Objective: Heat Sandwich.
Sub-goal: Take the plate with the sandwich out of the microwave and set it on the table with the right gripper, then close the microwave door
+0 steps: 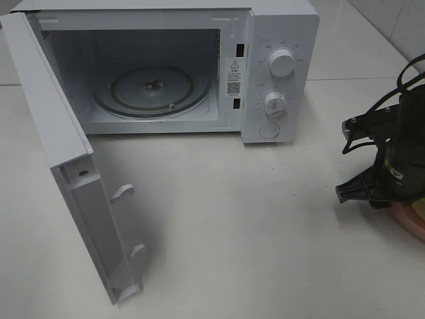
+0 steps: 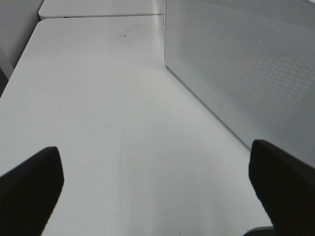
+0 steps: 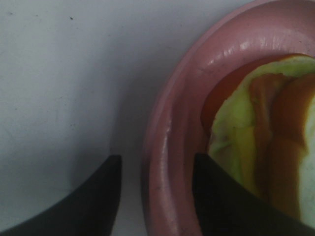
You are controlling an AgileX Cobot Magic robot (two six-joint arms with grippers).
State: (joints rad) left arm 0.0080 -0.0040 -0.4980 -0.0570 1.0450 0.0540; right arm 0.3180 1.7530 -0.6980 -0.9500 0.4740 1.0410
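Note:
The sandwich, showing yellow-green lettuce and reddish-brown meat, lies on a round pink plate. My right gripper is open and straddles the plate's rim: one finger stands on the table outside it, the other inside against the sandwich. From the high camera the right arm hangs over the plate at the table's right edge and hides the sandwich. My left gripper is open and empty, low over the bare table beside the microwave's open door. It does not show in the high view.
The white microwave stands at the back with its door swung wide open toward the front left. Its glass turntable is bare. The white table stretches between microwave and plate.

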